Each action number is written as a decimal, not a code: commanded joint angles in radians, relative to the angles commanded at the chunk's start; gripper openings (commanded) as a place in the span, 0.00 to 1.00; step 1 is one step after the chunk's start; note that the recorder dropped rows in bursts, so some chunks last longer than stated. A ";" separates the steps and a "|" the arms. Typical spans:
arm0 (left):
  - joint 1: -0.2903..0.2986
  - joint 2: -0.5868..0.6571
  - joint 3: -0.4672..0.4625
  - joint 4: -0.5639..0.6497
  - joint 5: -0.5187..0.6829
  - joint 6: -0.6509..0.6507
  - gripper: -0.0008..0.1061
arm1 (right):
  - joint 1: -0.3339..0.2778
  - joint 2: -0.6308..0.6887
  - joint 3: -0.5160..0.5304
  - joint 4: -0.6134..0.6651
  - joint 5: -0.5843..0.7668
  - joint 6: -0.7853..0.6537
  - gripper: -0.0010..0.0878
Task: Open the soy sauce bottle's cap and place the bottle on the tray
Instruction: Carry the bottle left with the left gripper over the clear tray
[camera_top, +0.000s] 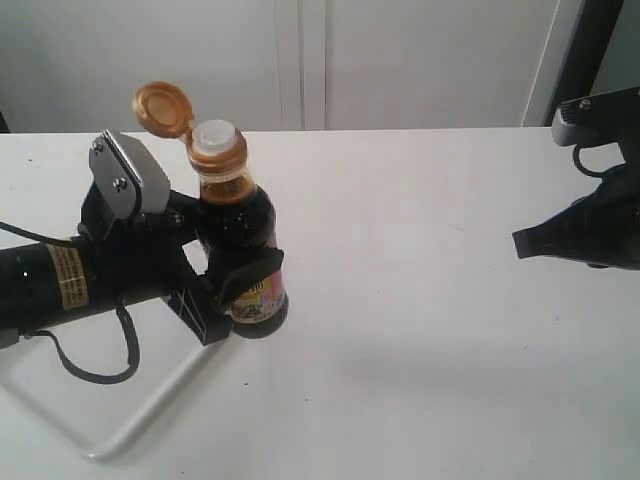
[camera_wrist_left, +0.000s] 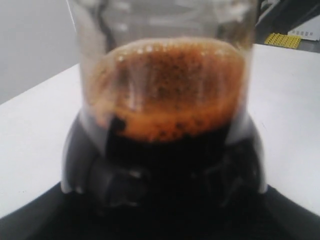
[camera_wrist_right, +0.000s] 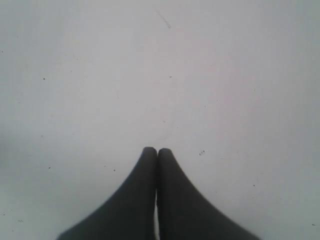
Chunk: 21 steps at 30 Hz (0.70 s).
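Note:
The soy sauce bottle (camera_top: 240, 215) stands upright, dark liquid inside and its coloured label low on the body. Its orange-brown cap (camera_top: 165, 107) is flipped back on its hinge, baring the white spout (camera_top: 215, 134). My left gripper (camera_top: 240, 268) is shut on the bottle's body from the left. The bottle (camera_wrist_left: 165, 100) fills the left wrist view, with foam on the liquid. A thin translucent-white tray (camera_top: 150, 408) lies under the left arm; whether the bottle's base is on it I cannot tell. My right gripper (camera_top: 520, 243) hangs at the far right, shut and empty (camera_wrist_right: 157, 150).
A white table (camera_top: 420, 330) carries everything, and a pale wall rises behind it. The left arm's black cable (camera_top: 95, 375) loops over the tray area. A dark post (camera_top: 585, 50) stands at the back right.

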 joint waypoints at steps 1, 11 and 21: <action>0.000 -0.007 0.000 -0.007 0.015 0.017 0.01 | 0.000 0.000 0.000 0.000 0.000 0.000 0.01; 0.062 -0.019 0.000 -0.023 0.052 0.025 0.01 | 0.000 0.000 0.000 0.000 0.000 0.000 0.01; 0.194 -0.019 0.040 -0.014 0.024 0.018 0.01 | 0.000 0.000 0.000 0.000 -0.005 -0.002 0.01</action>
